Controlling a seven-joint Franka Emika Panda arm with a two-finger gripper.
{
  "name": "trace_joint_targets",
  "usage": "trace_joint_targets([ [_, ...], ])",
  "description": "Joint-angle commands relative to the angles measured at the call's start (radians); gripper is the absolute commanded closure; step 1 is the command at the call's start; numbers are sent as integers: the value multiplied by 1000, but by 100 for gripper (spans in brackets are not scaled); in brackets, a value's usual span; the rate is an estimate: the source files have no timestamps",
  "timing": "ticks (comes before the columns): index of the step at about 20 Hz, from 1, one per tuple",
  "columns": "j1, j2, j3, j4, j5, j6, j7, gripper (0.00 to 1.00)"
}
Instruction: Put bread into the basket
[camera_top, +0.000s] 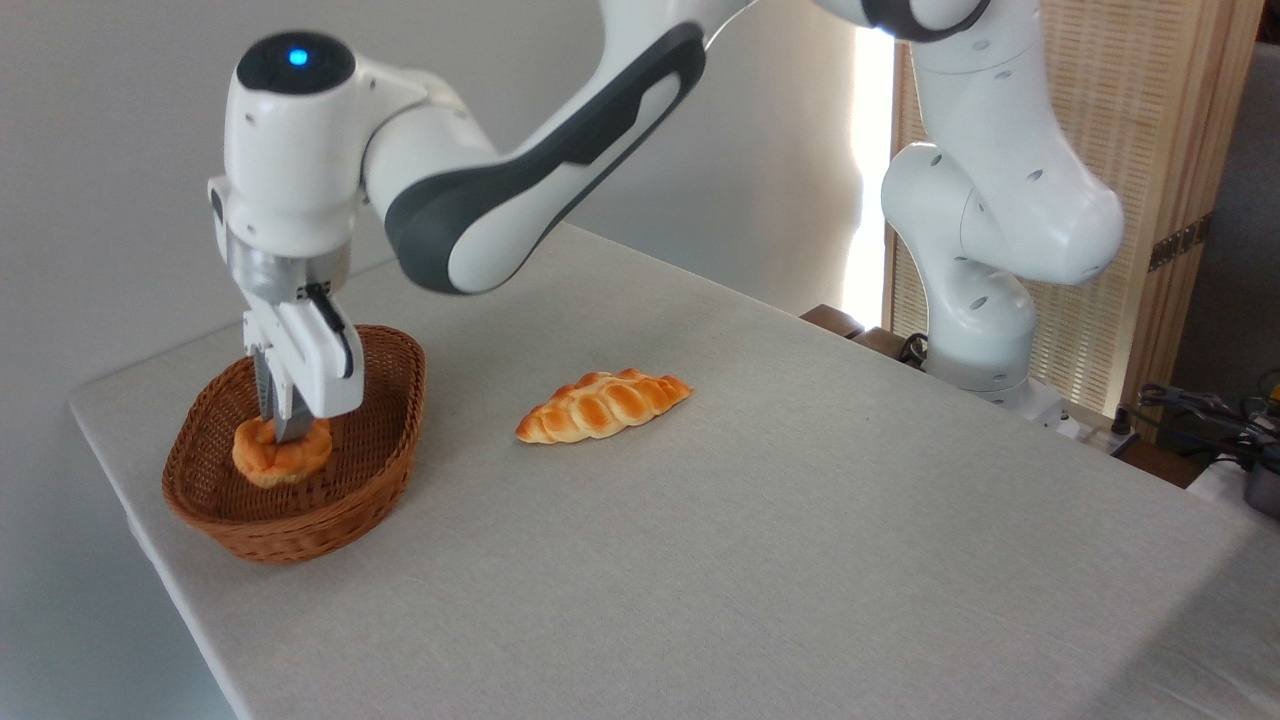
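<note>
The bread (283, 458), a small lumpy orange-golden bun, is inside the oval brown wicker basket (385, 455) at the table's left end. My gripper (279, 430) reaches down at a slant into the basket from above. Its two fingers stand close together and pinch the top of the bun. The bun sits low in the basket, at or just above its floor; I cannot tell whether it rests there. The near basket wall does not hide the bun.
A longer braided golden loaf (603, 405) lies on the grey table (760, 560) to the right of the basket. The arm's base (985, 330) stands at the far right edge. Cables and clutter (1210, 420) lie beyond it.
</note>
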Motion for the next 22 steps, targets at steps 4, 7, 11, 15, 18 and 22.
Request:
trace_joint_targets([
  [4,10,13,-2,25,-7,-1,-8,0],
  [7,12,13,3,25,-7,-1,-6,0],
  [11,12,13,3,25,-5,-3,-6,0],
  [15,12,10,4,27,21,-23,-6,0],
  [18,12,-3,9,28,22,-36,-6,0],
  [22,12,-101,82,31,61,-205,-2,0],
])
